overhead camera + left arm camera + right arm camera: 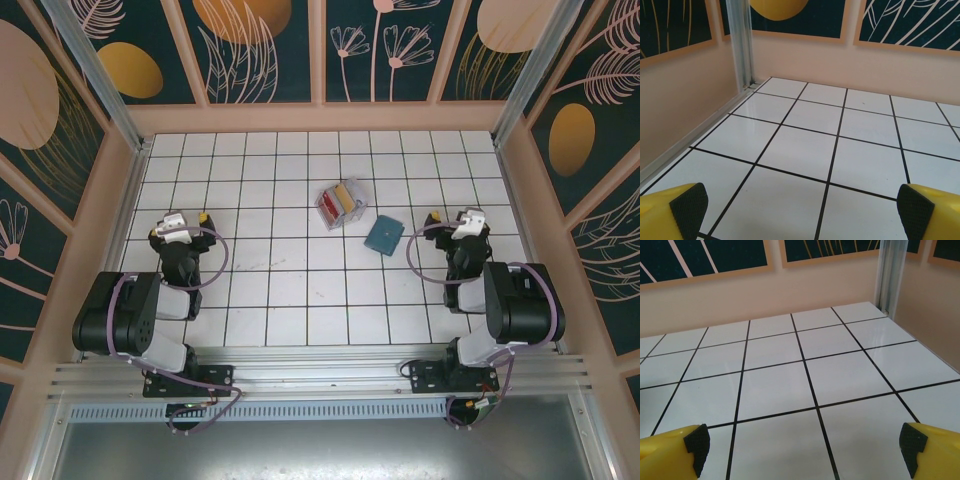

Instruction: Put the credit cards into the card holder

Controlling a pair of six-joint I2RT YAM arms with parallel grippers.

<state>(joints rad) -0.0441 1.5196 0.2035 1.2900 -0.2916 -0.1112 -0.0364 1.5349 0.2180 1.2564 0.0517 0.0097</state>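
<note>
The credit cards [340,202] lie in a small clear box [326,213] just past the centre of the tiled table [270,290]. The card holder [384,235] lies just beside the box at its 4 o'clock. The left gripper [183,217] is at 9 o'clock from the box, well apart. The right gripper [455,214] is at 3 o'clock, nearer the holder.

Credit cards [341,203], forward-left of right gripper [452,217]: count too small to tell. Card holder [384,235] closed, inside hidden.
</note>
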